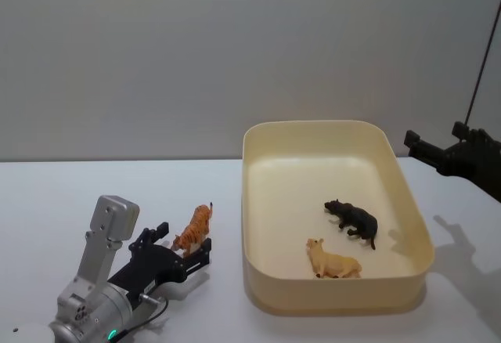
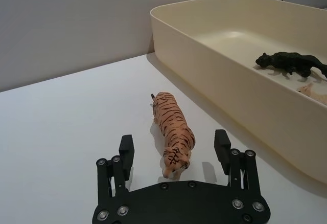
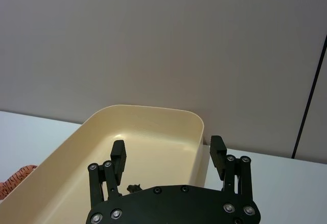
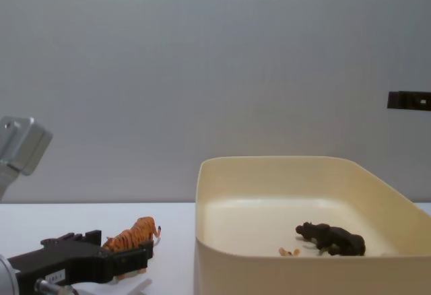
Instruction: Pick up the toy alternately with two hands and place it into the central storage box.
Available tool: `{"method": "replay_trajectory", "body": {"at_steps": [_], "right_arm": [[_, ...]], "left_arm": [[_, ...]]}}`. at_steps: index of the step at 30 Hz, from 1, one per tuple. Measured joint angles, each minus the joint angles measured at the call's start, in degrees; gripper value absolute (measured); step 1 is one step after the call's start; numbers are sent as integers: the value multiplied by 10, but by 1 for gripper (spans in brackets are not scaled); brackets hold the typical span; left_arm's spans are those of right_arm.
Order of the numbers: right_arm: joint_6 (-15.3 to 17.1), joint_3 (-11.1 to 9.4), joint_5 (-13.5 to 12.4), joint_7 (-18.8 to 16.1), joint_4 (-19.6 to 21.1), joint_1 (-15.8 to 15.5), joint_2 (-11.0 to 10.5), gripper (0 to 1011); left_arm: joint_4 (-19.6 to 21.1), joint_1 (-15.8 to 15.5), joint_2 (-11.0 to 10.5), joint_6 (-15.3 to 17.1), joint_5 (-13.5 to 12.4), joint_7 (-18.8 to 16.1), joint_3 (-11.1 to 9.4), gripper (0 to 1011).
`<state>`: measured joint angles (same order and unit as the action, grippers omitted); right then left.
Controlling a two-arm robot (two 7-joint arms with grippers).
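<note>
On the white table (image 1: 94,186), left of the central storage box (image 1: 258,202), the tiger toy (image 1: 194,231) stood with its head end between the spread fingers of the left gripper (image 2: 174,150); the jaws stood wide, one on each flank, not yet touching it. To grip well, the gripper would probably need to ease forward so the pads meet the striped body, not the head, then close evenly; a pinch near one end could let the toy pivot or tip. Inside the box lay a black panther (image 1: 352,219) and a tan lion (image 1: 333,261); the near wall stood just beside the tiger and would have to be cleared. The right gripper (image 3: 167,155) hovered open above the box's right side.
</note>
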<state>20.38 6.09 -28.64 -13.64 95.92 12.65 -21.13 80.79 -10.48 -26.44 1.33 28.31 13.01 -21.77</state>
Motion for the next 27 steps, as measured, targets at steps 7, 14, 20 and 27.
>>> {"method": "replay_trajectory", "body": {"at_steps": [7, 14, 20, 27], "right_arm": [[0, 0, 0, 0, 0, 0, 0, 1001], [0, 0, 0, 0, 0, 0, 0, 1001], [0, 0, 0, 0, 0, 0, 0, 1001], [0, 0, 0, 0, 0, 0, 0, 1001]], "left_arm": [[-12, -5, 4, -6, 1, 8, 0, 826], [-18, -8, 6, -9, 1, 12, 0, 619], [-19, -8, 7, -11, 1, 13, 0, 446], [-13, -10, 13, -27, -3, 10, -3, 317]]}}
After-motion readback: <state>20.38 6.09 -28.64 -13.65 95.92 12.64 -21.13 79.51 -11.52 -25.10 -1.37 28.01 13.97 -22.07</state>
